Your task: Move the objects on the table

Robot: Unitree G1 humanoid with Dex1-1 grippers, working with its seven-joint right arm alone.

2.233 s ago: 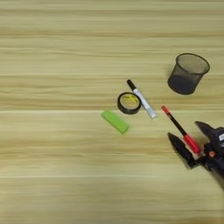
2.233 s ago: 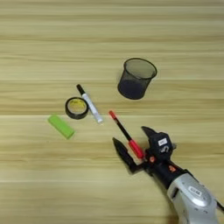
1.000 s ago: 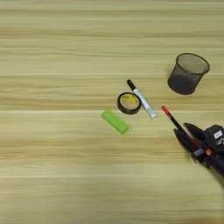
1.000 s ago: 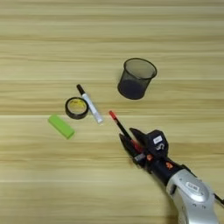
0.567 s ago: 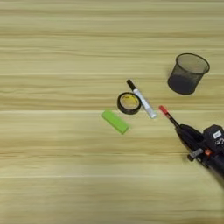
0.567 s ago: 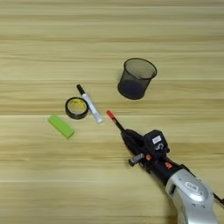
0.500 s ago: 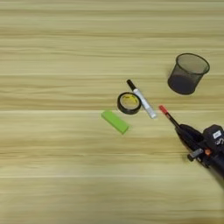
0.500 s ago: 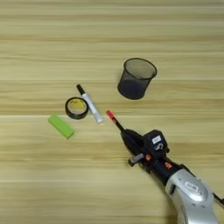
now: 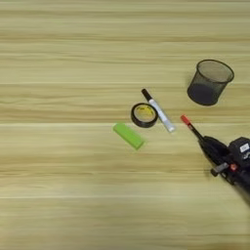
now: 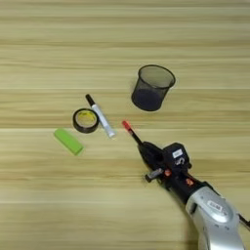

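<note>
Pinching the red-and-black pen (image 10: 133,135) near its red lower half, the right gripper (image 10: 152,155) sits in the lower right of the frame, its two black fingers pressed together around the barrel. Only the pen's upper stretch shows: a thin dark shaft ending in a small red tip that points toward the upper left, while the rest is hidden inside the closed jaws. Whether the pen's tip touches the wood or is lifted off it cannot be told. Behind the fingers comes a black wrist block with small orange-red spots, then the smooth silver forearm (image 10: 217,219) running off the bottom right corner.

Near the red tip, toward the left, lies the white marker with black cap (image 10: 99,115), a slim cylinder slanting the same way as the pen, cap at the upper left. Just beside its left flank rests the black tape roll with yellow centre (image 10: 86,120), a flat ring lying on its face. Lower left of the roll, apart from it, is the lime-green block (image 10: 68,141), a small matte rectangular bar set diagonally. Above the pen, in the upper middle, the black mesh cup (image 10: 152,87) stands upright, a tapered wire bucket with an open round rim.

Everything rests on the table (image 10: 58,44), a light wood-grain surface of horizontal pale yellow-brown planks.
</note>
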